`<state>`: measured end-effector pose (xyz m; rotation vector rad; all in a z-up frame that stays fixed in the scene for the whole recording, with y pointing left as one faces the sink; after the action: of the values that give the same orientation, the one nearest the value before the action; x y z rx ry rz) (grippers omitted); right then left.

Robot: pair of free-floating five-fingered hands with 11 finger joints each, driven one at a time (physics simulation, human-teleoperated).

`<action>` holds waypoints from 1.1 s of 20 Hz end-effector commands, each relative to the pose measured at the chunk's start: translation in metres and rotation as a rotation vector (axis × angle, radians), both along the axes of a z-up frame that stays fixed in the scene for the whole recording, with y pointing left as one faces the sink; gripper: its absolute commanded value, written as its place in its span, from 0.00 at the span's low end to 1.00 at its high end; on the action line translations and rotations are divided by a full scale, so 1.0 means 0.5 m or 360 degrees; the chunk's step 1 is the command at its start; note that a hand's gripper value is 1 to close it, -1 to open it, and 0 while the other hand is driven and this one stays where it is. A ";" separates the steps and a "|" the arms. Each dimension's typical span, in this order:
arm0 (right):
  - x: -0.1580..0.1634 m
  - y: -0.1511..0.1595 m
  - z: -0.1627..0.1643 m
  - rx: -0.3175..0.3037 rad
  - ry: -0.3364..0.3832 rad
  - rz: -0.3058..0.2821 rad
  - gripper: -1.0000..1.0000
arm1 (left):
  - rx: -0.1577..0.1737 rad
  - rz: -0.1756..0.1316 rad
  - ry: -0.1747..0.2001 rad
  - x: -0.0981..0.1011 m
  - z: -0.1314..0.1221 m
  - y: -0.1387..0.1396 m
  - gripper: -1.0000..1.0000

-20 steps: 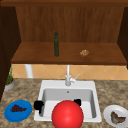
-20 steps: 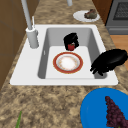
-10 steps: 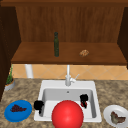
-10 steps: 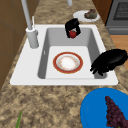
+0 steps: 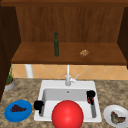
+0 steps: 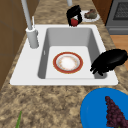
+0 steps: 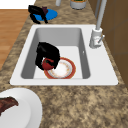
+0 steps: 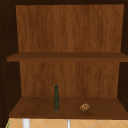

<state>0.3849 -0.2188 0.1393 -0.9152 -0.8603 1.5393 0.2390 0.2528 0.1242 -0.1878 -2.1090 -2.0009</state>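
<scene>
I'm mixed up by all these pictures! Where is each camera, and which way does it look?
Front view: faces the sink; left hand and right hand show.
Left side view: looks along the sink from its left, left hand nearest.
Right side view: looks from its right; right hand's fingers curl round a small red round thing.
Upper view: faces the shelves above, with a green bottle.
Both side views share the red-rimmed plate.

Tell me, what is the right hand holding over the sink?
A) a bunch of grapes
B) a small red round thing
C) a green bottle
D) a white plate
B: the right hand has its fingers curled round a small red round thing, above the sink's right edge.
</scene>
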 end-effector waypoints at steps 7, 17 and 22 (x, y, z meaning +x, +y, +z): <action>-0.017 -0.127 0.055 0.0057 -0.0025 -0.0017 1.00 | 0.0000 0.0000 0.0000 0.000 0.000 0.000 0.50; -0.018 -0.276 0.057 0.0082 -0.0021 0.0002 1.00 | 0.0000 0.0000 0.0000 0.000 0.000 0.000 0.50; -0.032 -0.352 0.058 0.0090 -0.0019 0.0003 1.00 | 0.0000 0.0000 0.0000 0.000 0.000 0.000 0.50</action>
<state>0.3740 -0.3736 0.1681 -0.8950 -0.8909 1.5186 0.2390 0.2528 0.1242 -0.1878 -2.1090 -2.0009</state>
